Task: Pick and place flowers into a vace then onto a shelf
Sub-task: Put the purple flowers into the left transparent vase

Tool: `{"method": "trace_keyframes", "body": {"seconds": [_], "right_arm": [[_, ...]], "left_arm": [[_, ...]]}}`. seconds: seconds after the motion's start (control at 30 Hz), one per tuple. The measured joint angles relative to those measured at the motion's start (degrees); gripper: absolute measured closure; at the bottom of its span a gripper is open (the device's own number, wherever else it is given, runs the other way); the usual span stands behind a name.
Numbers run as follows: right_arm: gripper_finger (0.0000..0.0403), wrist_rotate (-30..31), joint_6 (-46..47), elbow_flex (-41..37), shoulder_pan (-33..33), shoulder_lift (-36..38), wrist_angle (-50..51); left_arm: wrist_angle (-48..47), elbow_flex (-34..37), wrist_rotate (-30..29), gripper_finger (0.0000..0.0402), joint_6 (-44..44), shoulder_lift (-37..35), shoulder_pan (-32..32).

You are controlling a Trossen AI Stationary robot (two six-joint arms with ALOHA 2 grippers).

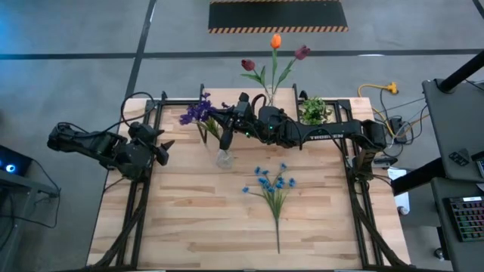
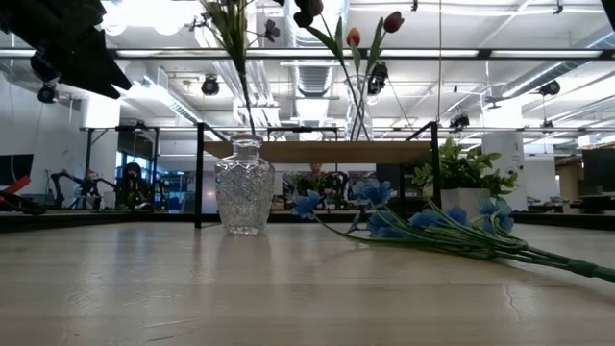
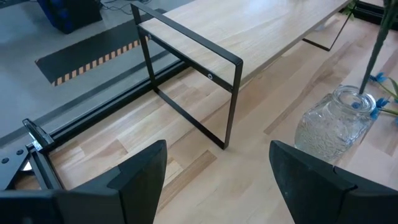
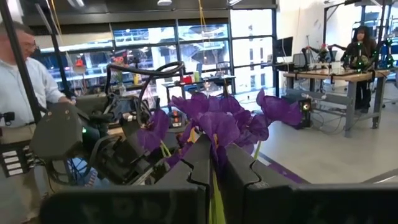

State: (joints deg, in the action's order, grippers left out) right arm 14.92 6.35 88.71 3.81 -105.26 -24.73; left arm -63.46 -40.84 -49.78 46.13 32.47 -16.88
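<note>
My right gripper (image 1: 220,121) reaches level from the table's right and is shut on the purple flowers (image 1: 197,112), above a clear glass vase (image 1: 224,159) that stands on the table. Their stem (image 2: 238,72) slants down to the vase mouth (image 2: 247,142); whether its tip is inside, I cannot tell. Blue flowers (image 1: 272,183) lie flat on the table, nearer than the vase. Tulips (image 1: 274,57) stand in a second vase on the shelf (image 2: 317,151). My left gripper (image 3: 214,180) waits open at the table's left edge, holding nothing. My right gripper pinches the purple flowers' green stem (image 4: 216,202) between its two fingers (image 4: 193,168), a short way below the blooms (image 4: 217,121). The fingers come level from the table's right and lie across the stem. The bunch is off the table, blooms up, its stem slanting down toward the vase.
A small potted plant (image 1: 314,111) stands at the shelf's right end. The shelf's black legs (image 3: 233,102) stand just beyond the vase. A person (image 4: 22,93) stands beyond the table. Bare planks (image 1: 189,219) stretch toward the near edge.
</note>
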Motion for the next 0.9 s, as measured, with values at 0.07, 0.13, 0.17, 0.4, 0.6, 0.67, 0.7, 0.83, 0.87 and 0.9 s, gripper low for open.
{"method": "trace_keyframes", "body": {"seconds": [0.07,0.13,0.17,0.4,0.6,0.67,0.7,0.83,0.87,0.9], "right_arm": [[0.0394,0.0,0.3,0.1,0.0,-0.6,-0.8],[0.0394,-0.3,0.8,0.0,0.0,-0.8,-0.3],[0.0394,-0.4,0.8,0.0,0.0,-1.0,-0.2],[0.0394,-0.5,1.0,0.0,0.0,-1.6,-0.6],[0.0394,-0.5,1.0,0.0,0.0,-1.6,1.0],[0.0394,-0.5,1.1,0.0,-0.1,-1.6,2.7],[0.0394,-0.5,1.0,0.0,-0.2,-1.6,3.7],[0.0394,-0.5,1.0,0.0,-0.9,-1.6,6.3],[0.0394,-0.5,1.0,0.0,-1.1,-1.6,7.0],[0.0394,-0.5,1.0,0.0,-1.3,-1.6,7.7]], "left_arm": [[0.0,0.0,0.0,0.0135,0.0,0.0,0.0],[0.0,0.0,0.0,0.0135,0.0,0.0,0.0],[0.0,0.0,0.0,0.0135,0.0,0.0,0.0],[0.0,0.0,0.0,0.0135,0.0,0.0,0.0],[0.0,0.0,0.0,0.0135,0.0,0.0,0.0],[0.0,0.0,0.0,0.0135,0.0,0.0,0.0],[0.0,0.0,0.0,0.0135,0.0,0.0,0.0],[0.0,0.0,0.0,0.0135,0.0,0.0,0.0],[0.0,0.0,0.0,0.0135,0.0,0.0,0.0],[0.0,0.0,0.0,0.0135,0.0,0.0,0.0]]}}
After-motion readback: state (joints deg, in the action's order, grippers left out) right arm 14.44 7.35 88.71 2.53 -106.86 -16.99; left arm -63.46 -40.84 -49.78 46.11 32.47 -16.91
